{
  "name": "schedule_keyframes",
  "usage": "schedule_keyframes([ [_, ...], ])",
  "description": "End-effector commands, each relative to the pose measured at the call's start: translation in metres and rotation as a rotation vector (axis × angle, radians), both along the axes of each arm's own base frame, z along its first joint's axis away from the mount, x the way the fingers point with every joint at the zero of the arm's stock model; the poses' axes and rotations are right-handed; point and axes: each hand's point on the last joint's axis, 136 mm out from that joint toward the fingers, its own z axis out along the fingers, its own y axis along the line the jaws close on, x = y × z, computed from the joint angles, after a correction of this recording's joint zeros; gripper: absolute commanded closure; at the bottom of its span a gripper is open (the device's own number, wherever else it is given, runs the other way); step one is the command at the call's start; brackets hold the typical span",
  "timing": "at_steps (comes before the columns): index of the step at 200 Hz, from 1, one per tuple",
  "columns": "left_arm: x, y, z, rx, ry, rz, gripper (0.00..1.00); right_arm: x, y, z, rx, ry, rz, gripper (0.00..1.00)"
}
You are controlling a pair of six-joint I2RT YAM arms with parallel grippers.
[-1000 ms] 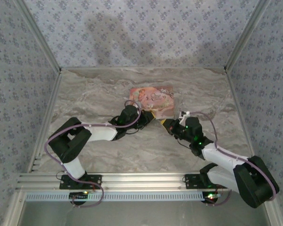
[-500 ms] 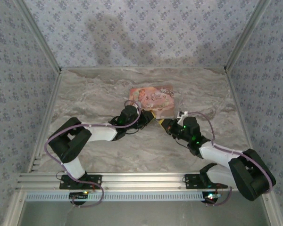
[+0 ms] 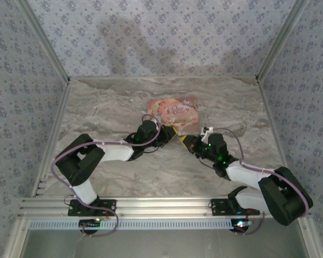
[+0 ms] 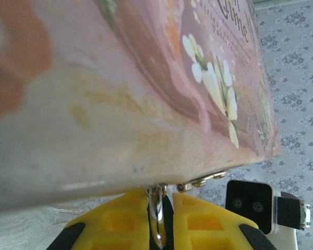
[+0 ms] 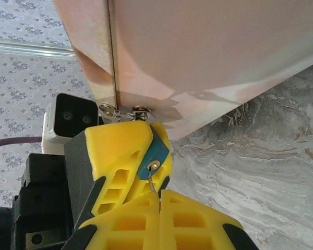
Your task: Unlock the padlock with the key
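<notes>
The padlock (image 5: pixel 156 151) sits just left of centre in the right wrist view. It is a small teal body hanging under the metal latch (image 5: pixel 131 109) at the lower corner of the pink box (image 5: pixel 208 52). Its keyhole faces down toward the bottom of the frame. The key (image 5: pixel 152 186), a thin silvery sliver, points straight up at that keyhole with its tip at or just inside it; how deep it sits cannot be told.

The right claw (image 5: pixel 159 205), at the bottom centre, is pressed together on the key. The left claw (image 4: pixel 157 213) is clamped on the padlock, and in its own view a bit of metal stands between its yellow fingers at the bottom centre.

The step in hand looks like seating and turning the key. To do it well:
- Keep the key in line with the keyhole and push it fully in before any twist.
- Turn from the right wrist only, while the left claw holds the lock body firm so it cannot spin with the key.
- Go gently, since the key is thin and could bend or slip in the pads.

The box is closed, its lid seam running as a line down the upper left of the right wrist view, so what it holds cannot be seen. It rests on the marbled table (image 5: pixel 261 156), at the upper middle of the top view.
</notes>
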Motion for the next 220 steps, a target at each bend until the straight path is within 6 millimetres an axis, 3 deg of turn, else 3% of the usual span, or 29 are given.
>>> schedule_keyframes([
  [1, -0.003, -0.012, 0.023, -0.091, -0.042, -0.036, 0.92, 0.005, 0.0, 0.007, 0.013, -0.023, -0.023, 1.0],
  [82, -0.003, -0.016, 0.023, -0.108, -0.041, -0.037, 0.92, 0.009, 0.002, 0.013, 0.026, -0.031, -0.031, 1.0],
  [152, 0.001, -0.015, 0.025, -0.118, -0.052, -0.021, 0.92, -0.018, -0.016, -0.003, 0.034, 0.021, -0.167, 1.0],
  [180, 0.001, -0.016, 0.024, -0.119, -0.051, -0.022, 0.92, -0.016, -0.023, -0.005, 0.031, 0.023, -0.2, 1.0],
  [220, 0.001, -0.017, 0.024, -0.123, -0.049, -0.026, 0.92, -0.008, -0.015, -0.004, 0.056, 0.026, -0.196, 1.0],
])
